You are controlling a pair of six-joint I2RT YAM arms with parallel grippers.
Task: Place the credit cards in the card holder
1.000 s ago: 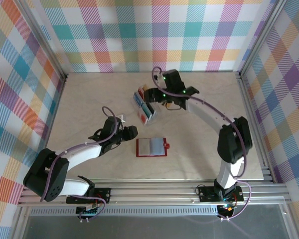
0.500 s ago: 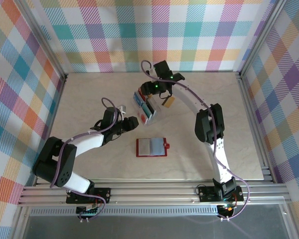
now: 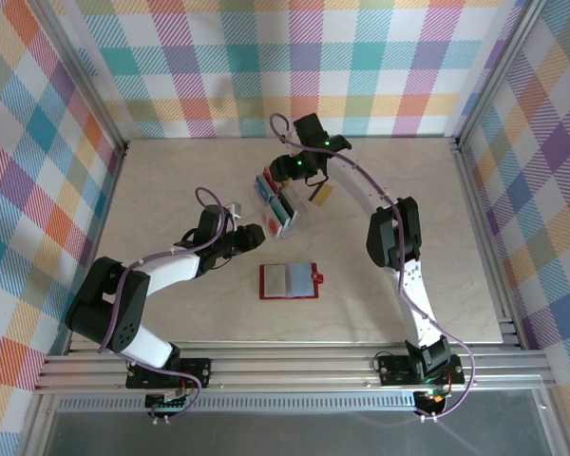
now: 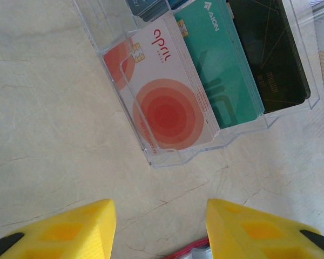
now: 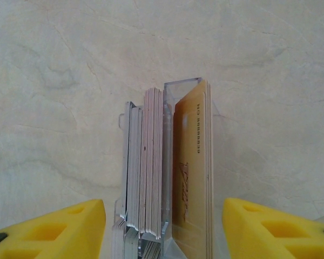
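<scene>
My left gripper [image 4: 159,226], spread wide on nothing, hangs at the rack's [image 4: 167,161] 7 o'clock. Right gripper [image 5: 162,226], also spread and holding nothing, faces the cards [image 5: 151,162] edge-on from 1 o'clock. Cards sit in the rack; holder [image 3: 290,281] lies open at its 6 o'clock.

Plaid walls [image 3: 266,57], marbled beige table [image 3: 171,190]

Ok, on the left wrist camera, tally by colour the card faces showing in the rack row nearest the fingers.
White-and-red card face: 1
Teal card face: 1
Black card face: 1
Total: 3 faces, all standing in the clear rack
</scene>
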